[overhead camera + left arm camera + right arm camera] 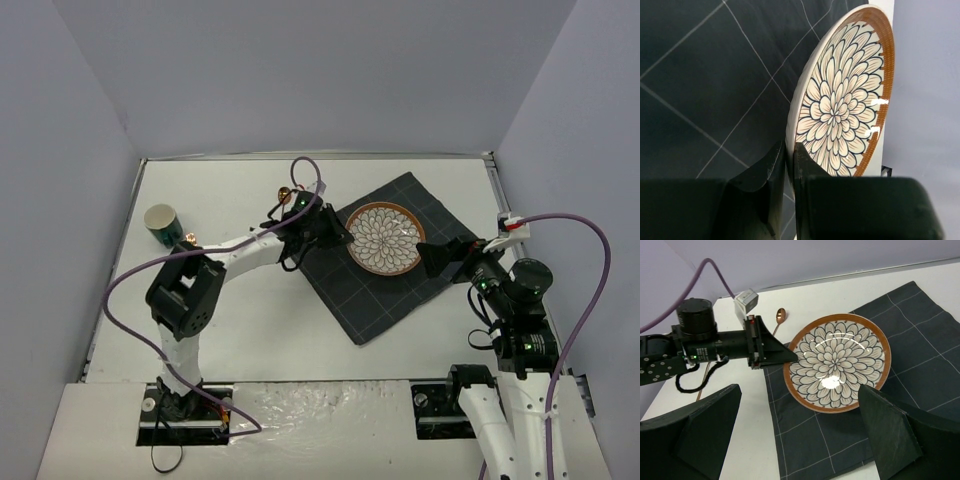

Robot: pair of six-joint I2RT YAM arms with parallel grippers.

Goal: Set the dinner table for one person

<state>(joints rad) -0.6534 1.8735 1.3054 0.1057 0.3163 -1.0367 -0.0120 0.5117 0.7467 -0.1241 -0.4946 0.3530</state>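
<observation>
A round plate with a dark petal pattern and an orange-brown rim is held above a dark grey grid cloth on the white dinner table. My left gripper is shut on the plate's left rim; in the left wrist view its jaws pinch the rim of the plate. My right gripper is open and empty at the plate's right side; in the right wrist view its fingers stand wide apart before the plate.
A green cup stands at the far left. A copper spoon lies behind the left arm, also in the right wrist view. Purple cables loop over both arms. Grey walls enclose the table.
</observation>
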